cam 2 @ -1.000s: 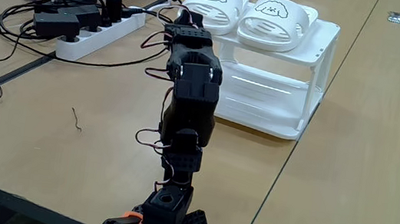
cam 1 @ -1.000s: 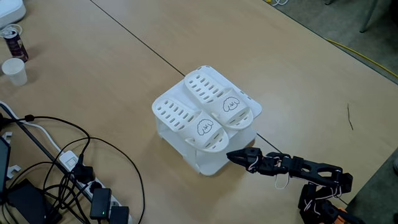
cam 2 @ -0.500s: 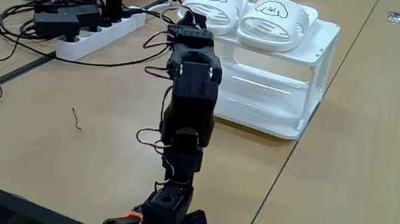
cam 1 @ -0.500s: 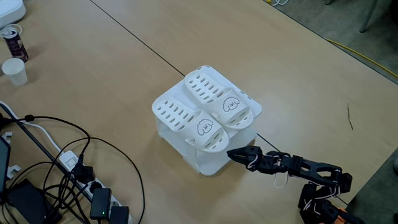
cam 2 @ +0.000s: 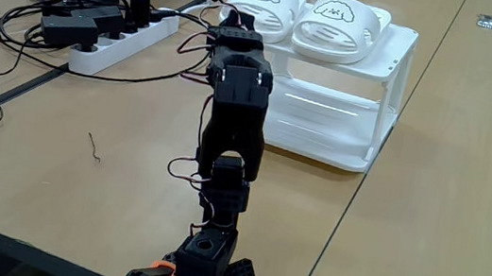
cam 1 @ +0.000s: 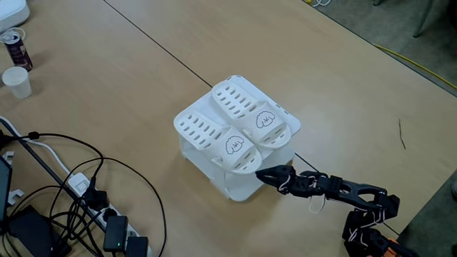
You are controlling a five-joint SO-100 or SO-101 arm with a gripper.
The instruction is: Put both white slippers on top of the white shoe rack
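Note:
Two white slippers lie side by side on the flat top of the white shoe rack (cam 1: 241,187), one toward the left (cam 1: 213,137) and one toward the right (cam 1: 250,111), cartoon faces toward the arm. The other fixed view shows the same pair, left slipper (cam 2: 262,5) and right slipper (cam 2: 337,21), on the rack (cam 2: 348,123). My gripper (cam 1: 261,173) is shut and holds nothing, its tip just off the rack's near corner, level with the left slipper's front. The black arm (cam 2: 234,108) stands in front of the rack and hides the fingertips there.
A power strip with tangled black cables (cam 1: 107,221) fills the lower left. A paper cup (cam 1: 16,81) and a can (cam 1: 16,48) stand at the far left. The same power strip (cam 2: 116,37) lies left of the arm. Bare table spreads to the right of the rack.
The gripper has crept a little left, closer to the rack's corner, and the forearm has dropped slightly. Both slippers stay on the rack, but the left one has shifted slightly.

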